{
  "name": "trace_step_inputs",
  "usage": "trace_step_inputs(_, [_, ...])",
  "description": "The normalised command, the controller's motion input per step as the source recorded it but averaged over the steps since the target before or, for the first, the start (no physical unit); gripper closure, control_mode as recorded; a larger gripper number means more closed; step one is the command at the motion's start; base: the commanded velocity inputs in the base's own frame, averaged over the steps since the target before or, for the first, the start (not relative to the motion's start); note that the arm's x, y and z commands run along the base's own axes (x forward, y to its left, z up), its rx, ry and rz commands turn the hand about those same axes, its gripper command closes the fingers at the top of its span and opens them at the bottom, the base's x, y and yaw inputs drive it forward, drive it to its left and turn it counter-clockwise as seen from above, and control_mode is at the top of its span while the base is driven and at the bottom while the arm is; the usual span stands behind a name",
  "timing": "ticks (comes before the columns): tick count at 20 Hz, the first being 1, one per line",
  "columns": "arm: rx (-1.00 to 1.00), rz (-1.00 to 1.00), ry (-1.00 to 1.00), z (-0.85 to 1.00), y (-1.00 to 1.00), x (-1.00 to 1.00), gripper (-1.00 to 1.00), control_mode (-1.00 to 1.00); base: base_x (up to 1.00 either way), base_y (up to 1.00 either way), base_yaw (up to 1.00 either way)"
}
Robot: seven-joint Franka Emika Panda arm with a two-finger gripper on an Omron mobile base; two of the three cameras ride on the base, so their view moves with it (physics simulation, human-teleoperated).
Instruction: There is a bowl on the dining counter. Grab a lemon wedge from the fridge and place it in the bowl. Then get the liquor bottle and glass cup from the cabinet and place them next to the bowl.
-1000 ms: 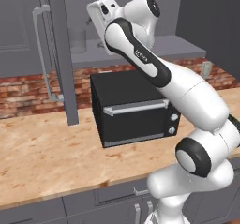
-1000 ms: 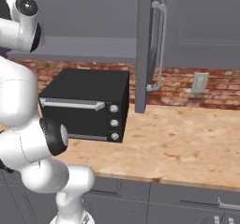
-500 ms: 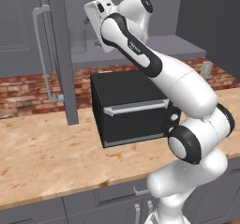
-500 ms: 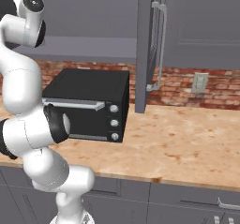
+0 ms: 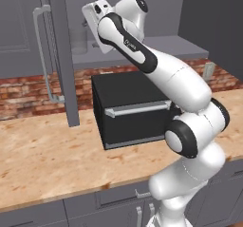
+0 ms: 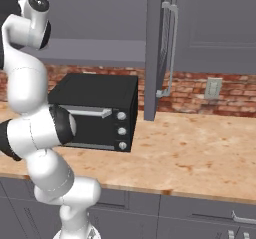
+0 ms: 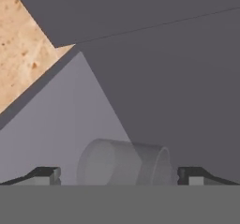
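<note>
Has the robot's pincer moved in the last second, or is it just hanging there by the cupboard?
Yes. In the left base view the pincer has shifted left, away from the toaster oven toward the open cabinet door.

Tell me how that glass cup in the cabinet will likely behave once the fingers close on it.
The glass cup looks smooth and straight-sided, so it could slip in the open gripper unless squeezed squarely. It looks thin-walled and translucent, so probably light and breakable. Standing on the cabinet shelf, a side nudge may tip it and set it rolling.
</note>
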Motion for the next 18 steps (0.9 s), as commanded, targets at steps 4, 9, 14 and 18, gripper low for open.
trace_step_inputs(4, [0.0,0.0,0.02,-0.12,0.14,0.17,-1.0,-1.0,0.0,0.0,0.0])
trace_step_inputs(9, [0.0,0.0,0.01,-0.1,0.14,0.17,-1.0,-1.0,0.0,0.0,0.0])
trace_step_inputs(14, [0.0,0.0,0.02,-0.04,0.1,0.16,-1.0,-1.0,0.0,0.0,0.0])
trace_step_inputs(18, [0.0,0.0,0.02,-0.02,0.04,0.17,-1.0,-1.0,0.0,0.0,0.0])
